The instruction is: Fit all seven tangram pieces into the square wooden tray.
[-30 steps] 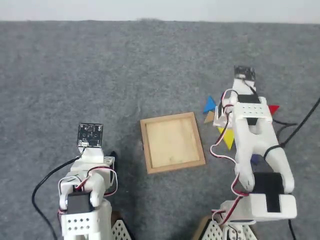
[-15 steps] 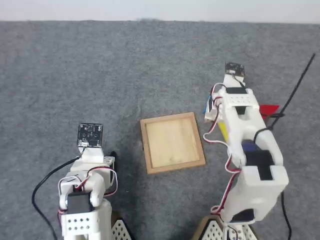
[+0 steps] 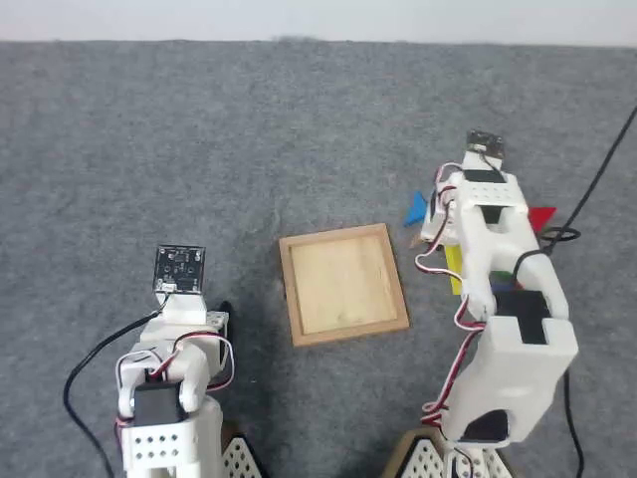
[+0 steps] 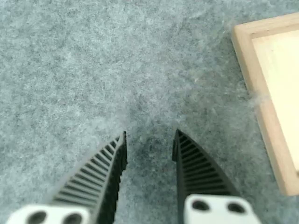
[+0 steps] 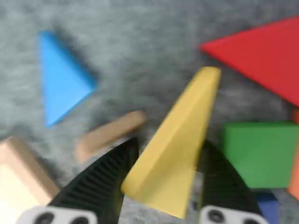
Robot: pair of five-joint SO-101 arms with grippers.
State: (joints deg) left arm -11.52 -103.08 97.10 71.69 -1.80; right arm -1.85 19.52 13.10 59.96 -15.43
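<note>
Right gripper (image 5: 168, 145) clamps the yellow piece (image 5: 180, 126), tilted clear for carrying to the tray (image 3: 343, 236); left gripper (image 4: 149, 140) waits, narrowly parted.

Right arm (image 3: 510, 344) on the move! A second ago it stood with its elbow low; now the elbow has lifted higher. Half a second ago the right gripper (image 5: 168, 145) had swung toward the wooden tray (image 3: 333, 236), hiding the blue triangle (image 3: 415, 209). It has slid back, and the triangle shows again just beside it. The yellow piece (image 5: 174, 140) shows less, tucked under the wrist.
</note>
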